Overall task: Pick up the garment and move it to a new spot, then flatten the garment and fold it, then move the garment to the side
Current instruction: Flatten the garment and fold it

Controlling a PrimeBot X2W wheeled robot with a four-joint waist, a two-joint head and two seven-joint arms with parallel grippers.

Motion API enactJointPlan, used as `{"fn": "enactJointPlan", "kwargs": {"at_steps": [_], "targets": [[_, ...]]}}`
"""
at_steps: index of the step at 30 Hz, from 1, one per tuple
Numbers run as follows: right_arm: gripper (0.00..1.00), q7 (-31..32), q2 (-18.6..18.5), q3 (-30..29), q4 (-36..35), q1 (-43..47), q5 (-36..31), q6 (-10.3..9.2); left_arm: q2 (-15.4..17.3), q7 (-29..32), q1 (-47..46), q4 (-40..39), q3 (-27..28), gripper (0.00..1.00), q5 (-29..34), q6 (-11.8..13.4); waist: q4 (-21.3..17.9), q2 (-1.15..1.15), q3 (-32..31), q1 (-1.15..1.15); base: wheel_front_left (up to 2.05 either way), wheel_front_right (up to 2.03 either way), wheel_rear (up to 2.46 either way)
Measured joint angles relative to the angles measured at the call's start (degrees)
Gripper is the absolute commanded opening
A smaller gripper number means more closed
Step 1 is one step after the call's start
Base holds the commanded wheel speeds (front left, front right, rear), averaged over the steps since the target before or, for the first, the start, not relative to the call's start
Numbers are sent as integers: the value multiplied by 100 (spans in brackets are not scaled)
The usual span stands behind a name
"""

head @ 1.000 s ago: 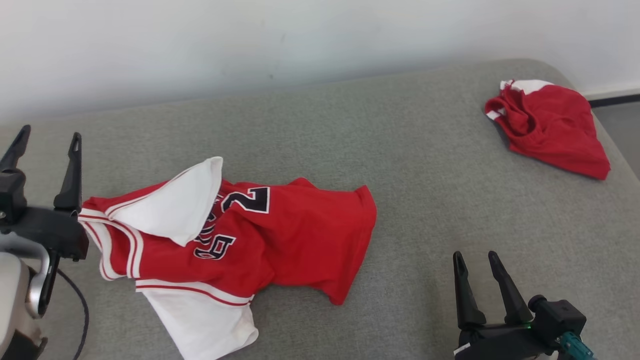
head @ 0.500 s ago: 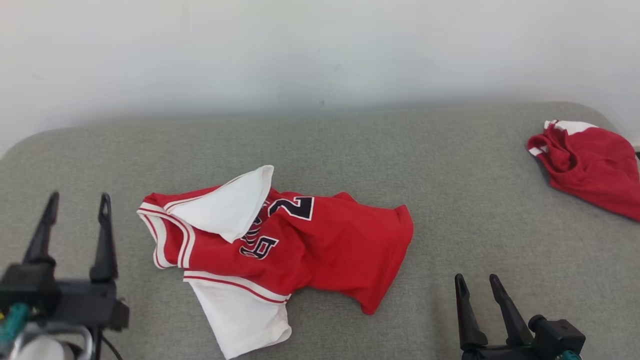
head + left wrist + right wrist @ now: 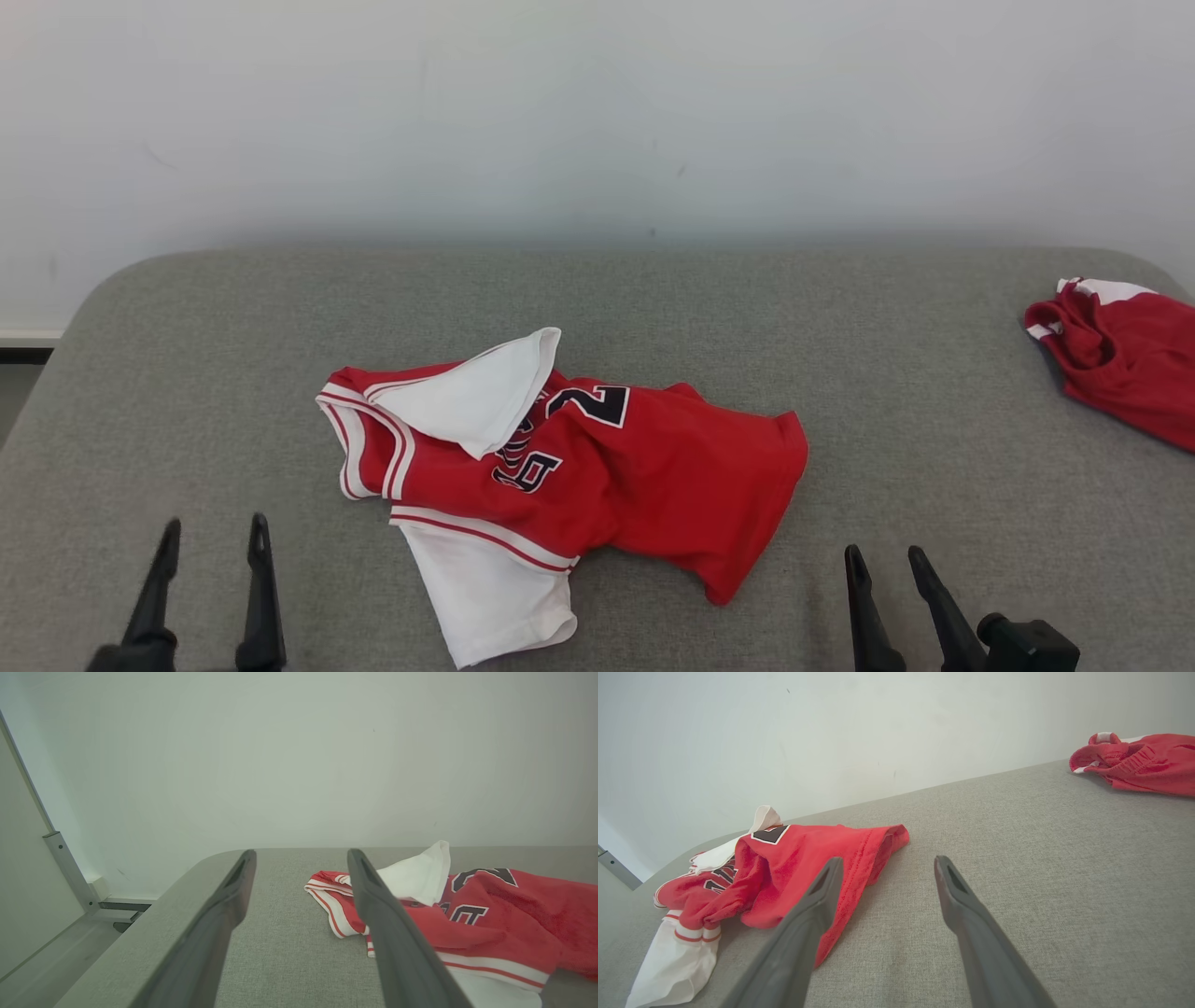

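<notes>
Grey fabric tabletop (image 3: 840, 308), white wall (image 3: 597, 112) behind; jersey (image 3: 653, 467) central, second red garment (image 3: 1130, 373) at 2 o'clock; left claw (image 3: 215, 523) and right claw (image 3: 883, 553) released, empty; camera swung left since earlier, left claw withdrawn from the jersey.

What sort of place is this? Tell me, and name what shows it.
Probably an indoor room set up for laundry-folding practice: a grey fabric-covered surface with rounded corners sits before a bare white wall, and a crumpled red and white jersey and a second red garment lie on it.
</notes>
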Motion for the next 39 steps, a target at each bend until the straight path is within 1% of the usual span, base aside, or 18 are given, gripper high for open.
{"fn": "enactJointPlan", "kwargs": {"at_steps": [3,7,10,12,16,18,24,25,32,35,36,37,38,39], "targets": [[100,0,-2,-1,131,30,2,0,-108,0,242,-18,63,100,185,5,45,0,-51,0,0,0,0],[100,0,-12,2,263,36,23,0,-236,0,419,-27,130,100,270,-25,107,0,-104,0,0,0,0],[100,1,-26,41,385,12,30,0,-266,0,467,3,116,100,334,-135,152,0,-129,1,0,0,0],[100,0,-38,99,468,-44,30,0,-314,0,489,82,75,100,316,-269,180,0,-140,1,0,0,0],[100,1,-121,265,735,-276,69,0,-324,0,528,313,4,100,357,-375,215,0,-136,1,0,0,0],[100,1,-188,356,896,-442,130,0,-361,0,519,338,-30,100,411,-383,240,1,-125,1,0,0,0],[100,58,-314,586,1628,-1072,308,0,-439,0,387,477,-48,100,490,-526,359,0,-89,1,0,0,0],[100,152,-346,676,1926,-1314,388,0,-474,0,349,508,-54,100,501,-576,414,0,-77,1,0,0,0],[100,249,-392,811,3005,-1917,688,0,-583,0,287,545,-74,100,597,-633,648,1,-33,1,0,0,0],[100,218,-379,896,3318,-2029,787,0,-617,0,259,558,-77,100,630,-676,747,1,-14,1,0,0,0],[62,200,-366,949,3375,-2067,851,0,-634,0,255,552,-71,100,636,-676,773,0,-7,1,0,0,0],[18,190,-358,996,3419,-2098,905,0,-650,0,254,547,-64,100,638,-676,792,1,2,1,0,0,0],[0,153,-342,1046,3466,-2124,947,0,-665,0,254,542,-57,100,647,-675,802,1,12,1,0,0,0],[0,143,-341,1093,3510,-2141,979,0,-675,0,255,537,-45,100,653,-673,801,0,17,2,0,0,0]]}}
